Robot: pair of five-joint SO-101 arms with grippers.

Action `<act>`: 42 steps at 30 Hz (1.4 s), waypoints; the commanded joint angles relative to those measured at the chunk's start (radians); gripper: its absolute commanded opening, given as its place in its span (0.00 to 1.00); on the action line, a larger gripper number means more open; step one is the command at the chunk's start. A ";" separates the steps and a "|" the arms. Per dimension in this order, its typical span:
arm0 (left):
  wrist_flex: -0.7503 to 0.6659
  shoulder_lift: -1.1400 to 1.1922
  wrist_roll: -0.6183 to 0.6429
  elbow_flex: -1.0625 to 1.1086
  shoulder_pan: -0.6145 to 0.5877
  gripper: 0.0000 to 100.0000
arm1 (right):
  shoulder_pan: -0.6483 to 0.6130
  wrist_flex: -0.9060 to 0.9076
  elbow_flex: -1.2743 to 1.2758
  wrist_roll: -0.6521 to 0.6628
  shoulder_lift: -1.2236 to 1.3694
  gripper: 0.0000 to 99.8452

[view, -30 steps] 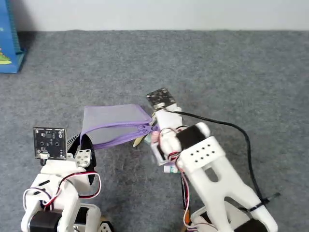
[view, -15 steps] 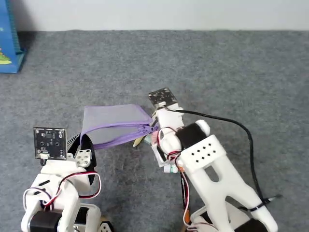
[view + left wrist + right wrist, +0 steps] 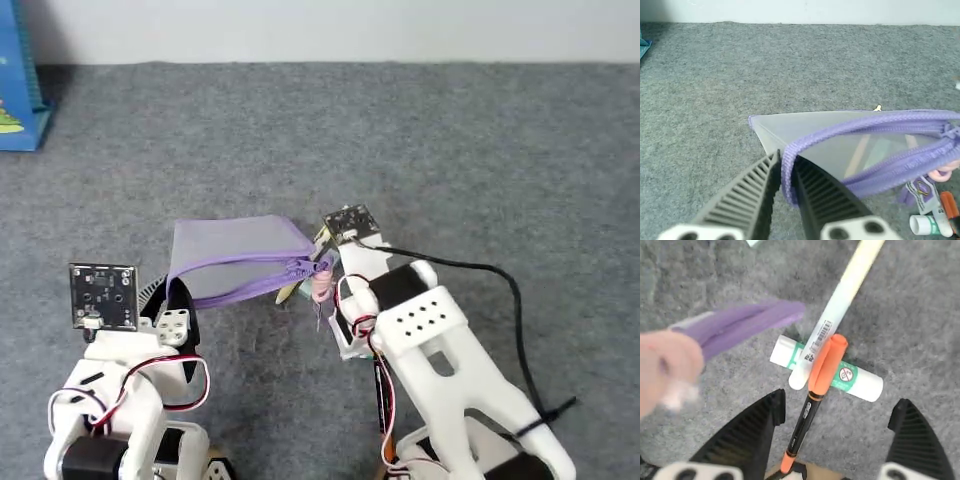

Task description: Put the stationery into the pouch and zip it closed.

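The translucent pouch (image 3: 232, 248) with a purple zipper (image 3: 860, 131) lies mid-table, its mouth gaping. My left gripper (image 3: 785, 172) is shut on the zipper edge at the pouch's left corner (image 3: 178, 298). A pale stick shows through the pouch wall (image 3: 858, 156). Outside the pouch's right end, an orange pen (image 3: 816, 385), a long white and yellow pen (image 3: 840, 315) and a white and green glue stick (image 3: 860, 381) lie crossed on the carpet. My right gripper (image 3: 838, 407) hangs open just above them. A pink charm (image 3: 322, 286) dangles from the zipper end.
Grey carpet covers the table. A blue box (image 3: 18, 90) stands at the far left edge, and a white wall runs along the back. The right arm's black cable (image 3: 500, 285) loops to its right. Open carpet lies beyond the pouch.
The right arm has drawn back toward the near side and turned its wrist, uncovering the pink charm. The left arm and the pouch have stayed where they were.
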 commanded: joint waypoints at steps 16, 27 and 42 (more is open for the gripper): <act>-0.021 -0.002 -0.008 -0.008 0.002 0.01 | 0.039 -0.170 0.012 -0.002 0.209 0.15; -0.023 -0.002 -0.008 -0.008 0.002 0.01 | 0.104 -0.107 0.011 0.114 0.067 0.01; -0.023 -0.002 -0.008 -0.008 0.003 0.01 | 0.151 -0.001 0.011 0.178 -0.374 0.01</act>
